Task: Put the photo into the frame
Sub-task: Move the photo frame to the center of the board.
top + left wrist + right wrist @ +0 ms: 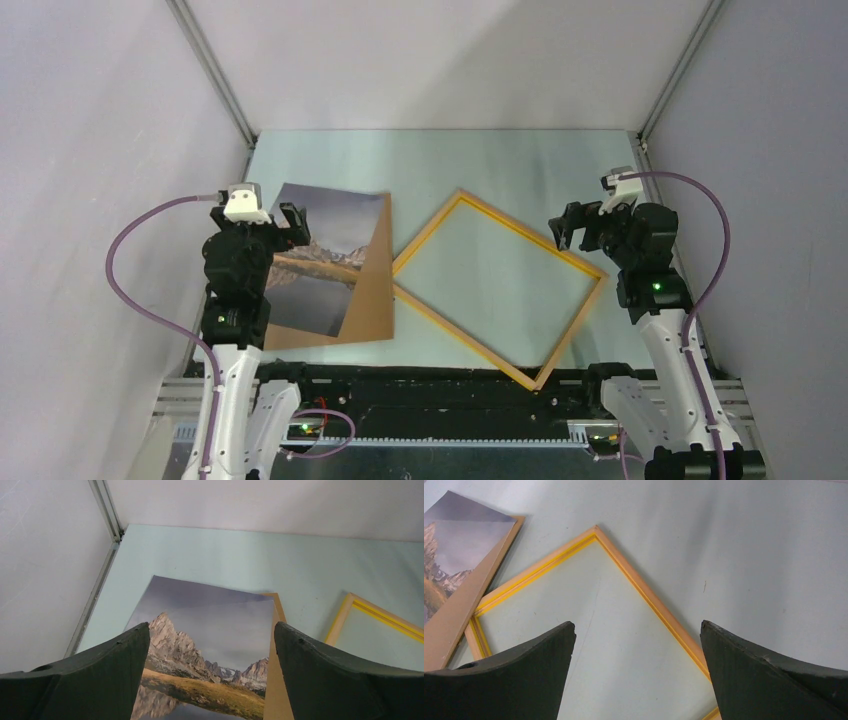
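frame (pixel 465 337): lying flat on the counter (pixel 500 160), turned like a diamond, near corner reaching toward the front edge. Bare counter is showing through the opening, nothing in it yet.
backing board (pixel 372 300): brown, lying left of the frame. Its right edge is meeting the frame's left corner; touching or overlapping, can't tell.
photo (pixel 325 260): lying picture-side up on the board, skewed, so a brown strip is showing at the right and bottom.
left fingers (pixel 95 675): spread wide, hovering above the photo, holding nothing.
right fingers (pixel 514 675): spread wide too, hovering above the frame's far-right side, holding nothing.
step: judging the pick-up as not begun; both arms are sitting at approach.
next: left side is needing an edge on a thin flat print, probably by sliding it off the board or lifting a corner, then squaring it to the rotated frame.
hidden: left arm is covering the photo's left part from above; wrist views are cutting off its lower half. Glass in the frame, can't tell.
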{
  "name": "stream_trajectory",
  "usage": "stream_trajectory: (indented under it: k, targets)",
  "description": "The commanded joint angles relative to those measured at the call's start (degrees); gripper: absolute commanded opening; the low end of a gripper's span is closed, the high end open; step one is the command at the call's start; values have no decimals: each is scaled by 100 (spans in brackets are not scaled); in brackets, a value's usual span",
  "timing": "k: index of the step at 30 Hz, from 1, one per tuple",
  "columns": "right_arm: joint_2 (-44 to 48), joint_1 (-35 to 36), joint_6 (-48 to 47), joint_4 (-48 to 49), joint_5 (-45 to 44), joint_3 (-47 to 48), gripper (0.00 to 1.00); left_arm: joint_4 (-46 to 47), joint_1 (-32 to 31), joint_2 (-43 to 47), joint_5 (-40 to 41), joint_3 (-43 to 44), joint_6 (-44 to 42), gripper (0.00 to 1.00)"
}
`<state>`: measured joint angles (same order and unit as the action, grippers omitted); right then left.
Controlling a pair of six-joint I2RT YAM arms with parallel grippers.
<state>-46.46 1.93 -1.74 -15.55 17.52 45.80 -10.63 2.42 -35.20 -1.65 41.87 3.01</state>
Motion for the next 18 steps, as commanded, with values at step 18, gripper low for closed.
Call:
stream_trajectory:
  k: [18]
  targets:
    - [85, 71, -137, 106, 259, 52, 100, 157, 138, 165, 57, 60, 22, 98]
